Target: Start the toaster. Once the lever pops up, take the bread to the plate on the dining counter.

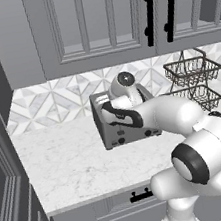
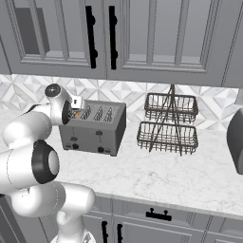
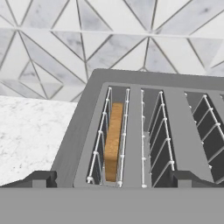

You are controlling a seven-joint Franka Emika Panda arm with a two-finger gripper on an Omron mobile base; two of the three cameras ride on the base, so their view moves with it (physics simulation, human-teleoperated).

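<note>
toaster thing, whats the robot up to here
The arm's gripper hangs open above the toaster, straddling the slot that holds the bread. The slice sits down in that slot, untouched. A wire basket rack stands beside the toaster on the counter.

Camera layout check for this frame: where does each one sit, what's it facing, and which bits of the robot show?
Left base view: behind the arm to its left, looking forward and down at the toaster on the counter; the arm rises from the lower right.
Right base view: behind to its right, on the toaster and wire basket rack; the arm rises from the lower left.
Hand view: above the toaster, looking into its slots at the bread; the open gripper shows its dark tips at the bottom.
Shared: all three see the toaster.
</note>
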